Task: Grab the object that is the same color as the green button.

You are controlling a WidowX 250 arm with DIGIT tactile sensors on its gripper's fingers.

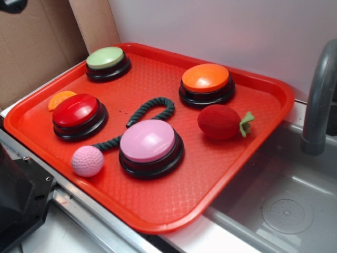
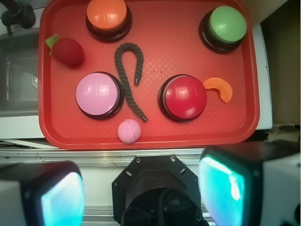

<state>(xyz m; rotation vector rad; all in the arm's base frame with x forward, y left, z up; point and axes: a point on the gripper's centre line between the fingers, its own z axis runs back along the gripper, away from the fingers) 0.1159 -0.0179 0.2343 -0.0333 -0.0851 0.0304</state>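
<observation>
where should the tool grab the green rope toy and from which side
Probably the bend of the loop on the green rope toy, coming straight down from above. That arch lies flat on the bare red tray, clear of the orange button, while its lower stretch hugs the pink button, leaving little finger room.

Green rope toy [image 2: 128,75] on red tray [image 2: 155,134]; claw [image 2: 141,193] wide open, off tray.

A red tray [image 2: 150,134] lay ahead of the pincer [image 2: 143,188] on the worktop [image 1: 221,240]; on it nearest sat a pink ball [image 2: 129,130] at the end of a dark green rope toy [image 2: 128,75]; a pink button [image 2: 97,94] and red button [image 2: 184,97] flanked the rope; an orange slice [image 2: 220,88] lay beside the red button; farthest stood the orange button [image 2: 107,14], the green button [image 2: 227,24] and a red plush strawberry [image 2: 69,51].
</observation>
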